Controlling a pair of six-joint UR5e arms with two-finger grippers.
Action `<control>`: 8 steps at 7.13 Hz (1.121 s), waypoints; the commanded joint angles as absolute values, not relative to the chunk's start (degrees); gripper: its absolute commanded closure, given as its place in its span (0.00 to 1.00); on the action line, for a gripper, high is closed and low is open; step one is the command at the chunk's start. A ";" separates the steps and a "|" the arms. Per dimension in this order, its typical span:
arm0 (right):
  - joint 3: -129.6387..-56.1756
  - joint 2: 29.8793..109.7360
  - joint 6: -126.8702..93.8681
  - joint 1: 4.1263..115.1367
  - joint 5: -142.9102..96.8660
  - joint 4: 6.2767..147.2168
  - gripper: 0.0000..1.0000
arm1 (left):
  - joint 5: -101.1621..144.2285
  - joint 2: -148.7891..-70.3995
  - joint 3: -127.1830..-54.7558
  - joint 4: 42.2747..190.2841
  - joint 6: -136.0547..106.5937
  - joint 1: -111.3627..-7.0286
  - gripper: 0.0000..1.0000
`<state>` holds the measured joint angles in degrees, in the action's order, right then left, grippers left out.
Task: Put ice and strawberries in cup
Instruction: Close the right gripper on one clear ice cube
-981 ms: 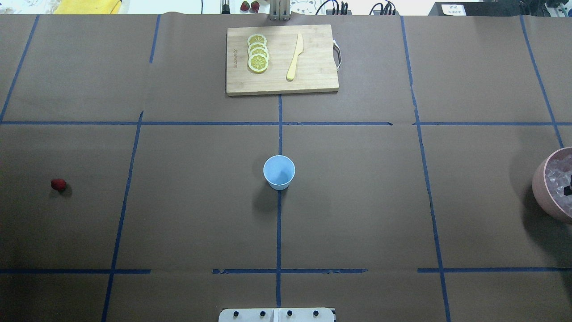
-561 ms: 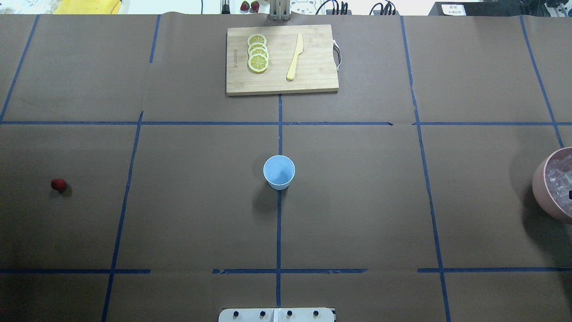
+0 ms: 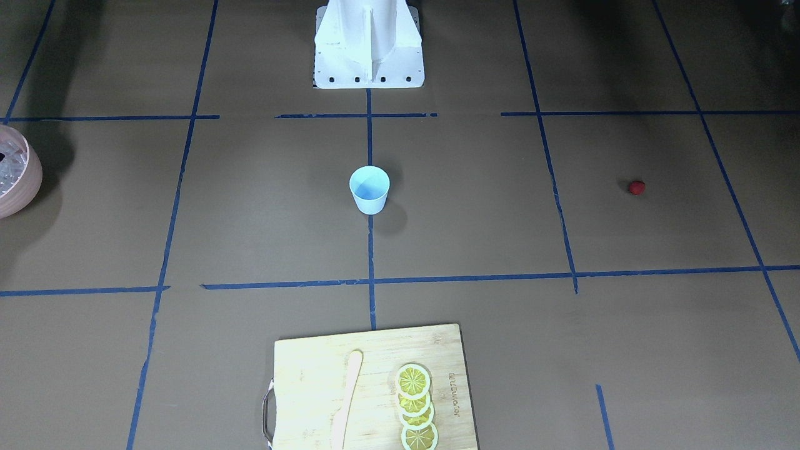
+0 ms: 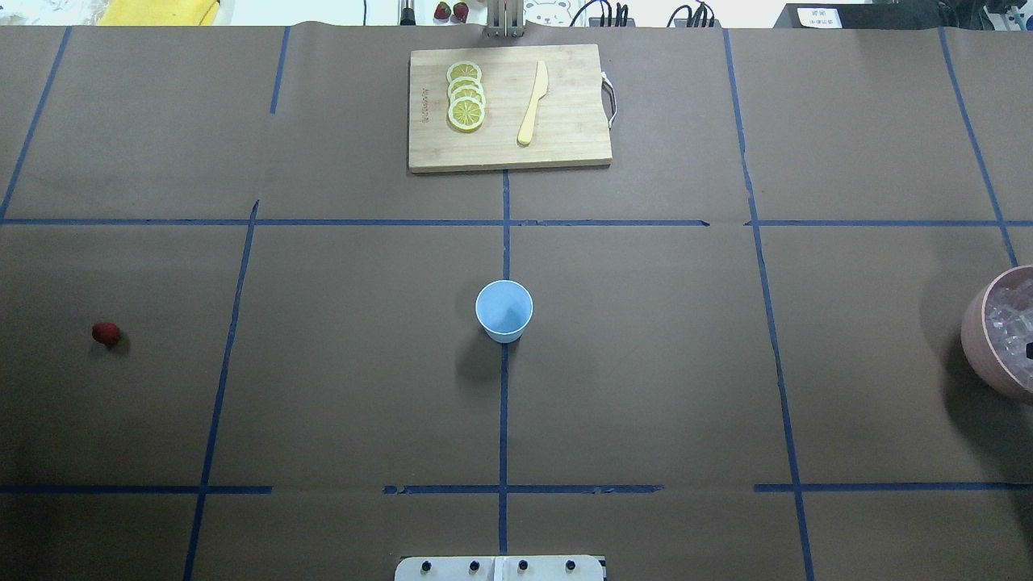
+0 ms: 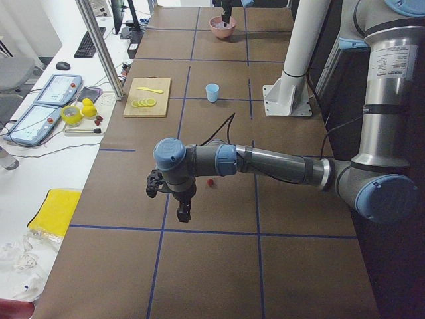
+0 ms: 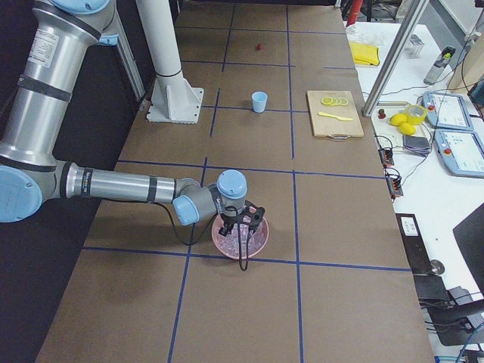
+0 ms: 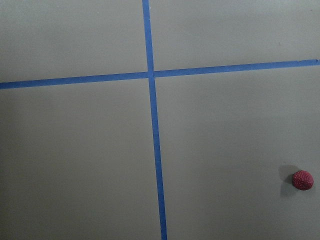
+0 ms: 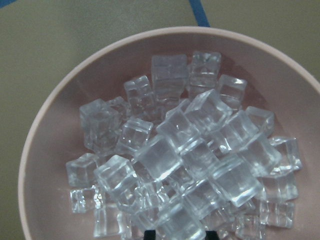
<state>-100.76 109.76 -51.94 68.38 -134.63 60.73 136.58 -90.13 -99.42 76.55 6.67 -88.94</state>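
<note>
The light-blue cup (image 4: pixel 503 309) stands upright and empty at the table's middle; it also shows in the front view (image 3: pixel 369 187). The small red strawberry (image 4: pixel 106 332) lies on the table far to the left, and at the lower right of the left wrist view (image 7: pixel 302 180). The ice (image 8: pixel 180 150) fills the pink bowl (image 4: pixel 980 339) at the right edge. My left gripper (image 5: pixel 180 211) hangs above the table beside the strawberry; I cannot tell its state. My right gripper (image 6: pixel 243 249) hangs over the bowl of ice; I cannot tell its state.
A wooden cutting board (image 4: pixel 565 145) at the far middle carries lemon slices (image 4: pixel 466 97) and a pale knife (image 4: pixel 533 103). The robot's white base (image 3: pixel 369 44) stands at the near edge. Blue tape lines cross the brown table cover.
The dark tip of my right gripper over the bowl has slid toward the right edge of the overhead view, and less of it shows. The cup and strawberry have not moved.
</note>
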 commanded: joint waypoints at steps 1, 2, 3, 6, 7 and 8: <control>-100.72 109.60 -52.03 68.38 -134.12 60.73 0.30 | 136.58 -90.18 -99.32 76.55 6.68 -88.95 0.00; -100.55 109.51 -52.03 68.38 -134.03 60.73 0.31 | 136.58 -90.18 -99.32 76.55 6.68 -88.95 0.00; -100.37 109.16 -52.03 68.29 -133.51 60.82 0.31 | 136.58 -90.18 -99.32 76.55 6.68 -88.95 0.00; -100.37 109.25 -52.03 68.38 -133.42 60.82 0.63 | 136.58 -90.26 -99.67 76.55 6.59 -88.95 0.00; -100.37 109.25 -52.03 68.38 -133.42 60.82 0.81 | 136.58 -90.18 -99.75 76.55 6.59 -88.95 0.00; -100.46 109.51 -51.94 68.38 -133.42 60.73 0.93 | 136.58 -90.18 -99.76 76.55 6.68 -88.95 0.00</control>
